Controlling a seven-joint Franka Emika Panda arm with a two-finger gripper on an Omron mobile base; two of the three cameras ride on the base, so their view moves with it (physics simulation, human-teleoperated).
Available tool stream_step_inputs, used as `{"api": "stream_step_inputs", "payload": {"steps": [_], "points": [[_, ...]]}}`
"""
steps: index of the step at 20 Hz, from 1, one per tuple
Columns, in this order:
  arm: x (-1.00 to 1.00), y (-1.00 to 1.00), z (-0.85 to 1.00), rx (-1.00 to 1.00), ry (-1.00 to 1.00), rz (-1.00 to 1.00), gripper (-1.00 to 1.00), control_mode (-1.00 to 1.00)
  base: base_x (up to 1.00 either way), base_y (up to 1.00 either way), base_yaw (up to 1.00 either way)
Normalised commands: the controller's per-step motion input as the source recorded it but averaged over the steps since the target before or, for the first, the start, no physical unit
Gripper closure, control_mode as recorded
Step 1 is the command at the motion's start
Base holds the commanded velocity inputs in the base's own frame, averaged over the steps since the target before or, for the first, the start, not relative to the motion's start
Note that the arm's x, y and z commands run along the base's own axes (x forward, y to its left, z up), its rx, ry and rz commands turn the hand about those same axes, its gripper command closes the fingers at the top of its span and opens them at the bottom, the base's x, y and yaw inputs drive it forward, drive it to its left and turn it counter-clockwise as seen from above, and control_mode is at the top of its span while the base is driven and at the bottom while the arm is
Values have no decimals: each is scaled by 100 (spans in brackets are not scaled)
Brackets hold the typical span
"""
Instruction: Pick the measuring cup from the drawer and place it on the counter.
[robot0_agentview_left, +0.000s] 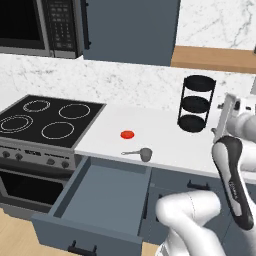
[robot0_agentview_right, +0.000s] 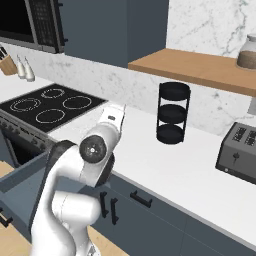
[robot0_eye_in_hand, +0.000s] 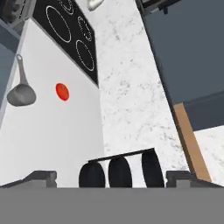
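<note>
Drawer: one drawer, pulled open nearest the base; nothing seen inside it
Measuring cup: one measuring cup, resting on the bench near its front edge above the drawer, handle pointing toward the stove; task looks done
Claw: claw spread wide, holding nothing, well apart from the cup
Red disc: one red disc, just behind the cup
Rack: one black three-tier rack, farther back
Left: nothing obvious; perhaps shutting the drawer

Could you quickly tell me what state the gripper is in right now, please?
Gripper: open and holding nothing; the measuring cup sits on the counter.
</note>
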Motion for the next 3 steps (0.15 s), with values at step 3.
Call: {"api": "stream_step_inputs", "payload": {"steps": [3], "points": [[-93,-79,100,35,-52,1,-100,-100,0,0,0]]}}
